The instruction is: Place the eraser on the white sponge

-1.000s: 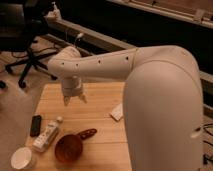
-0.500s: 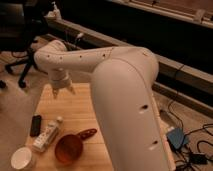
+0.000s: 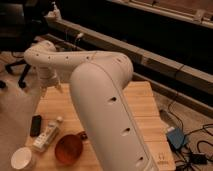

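The eraser [image 3: 36, 125], a small black block, lies on the wooden table [image 3: 62, 107] near its left edge. My gripper [image 3: 53, 83] hangs over the table's far left corner, well behind the eraser and apart from it. The big white arm [image 3: 100, 95] crosses the middle of the view and covers the middle of the table. The white sponge is hidden behind the arm.
A white tube [image 3: 47, 136] lies just right of the eraser. A round white cup [image 3: 22, 159] stands at the front left. A dark-red scoop [image 3: 68, 149] sits beside it. An office chair [image 3: 14, 75] stands left of the table. Cables and a blue box [image 3: 176, 137] lie on the floor to the right.
The arm has swung left. The gripper moved from over the table's middle to its far left corner, and the arm now covers the sponge.
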Robot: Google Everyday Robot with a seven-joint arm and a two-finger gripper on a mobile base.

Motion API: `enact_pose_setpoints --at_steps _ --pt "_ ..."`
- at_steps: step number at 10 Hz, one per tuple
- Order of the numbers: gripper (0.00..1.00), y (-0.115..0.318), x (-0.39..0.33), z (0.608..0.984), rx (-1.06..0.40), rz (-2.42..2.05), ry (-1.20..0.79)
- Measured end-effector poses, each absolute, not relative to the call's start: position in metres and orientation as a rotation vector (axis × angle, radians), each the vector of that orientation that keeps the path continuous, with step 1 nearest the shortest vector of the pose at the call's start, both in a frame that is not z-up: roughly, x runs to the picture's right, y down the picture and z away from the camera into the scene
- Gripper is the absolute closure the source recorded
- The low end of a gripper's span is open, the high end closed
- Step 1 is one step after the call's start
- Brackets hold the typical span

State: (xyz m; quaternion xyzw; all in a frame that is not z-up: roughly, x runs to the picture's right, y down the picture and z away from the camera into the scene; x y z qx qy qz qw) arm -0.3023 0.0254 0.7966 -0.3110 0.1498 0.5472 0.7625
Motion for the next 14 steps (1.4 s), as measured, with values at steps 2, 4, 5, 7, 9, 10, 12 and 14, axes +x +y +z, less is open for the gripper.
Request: enact_pose_setpoints --at_steps 2,4,5,7,9,10,12,14 --pt "0.35 0.037 -0.328 0.8 -0.664 1.156 0.324" --pt "0.35 0.05 -0.345 0.804 -0.642 1.121 0.332" --pt "0.35 0.057 -0.353 0.807 -0.634 1.104 0.337" --pt "0.35 0.074 -0.37 0.81 -0.623 1.072 0.349" --pt "0.35 0.094 -0.386 0.816 -0.623 1.047 0.365" --pt "0.35 0.102 -0.392 0.82 -0.624 1.05 0.373" --pt "0.35 0.118 -0.403 0.828 -0.624 1.063 0.386" --pt "0.35 0.129 -0.411 0.835 -0.627 1.074 0.394"
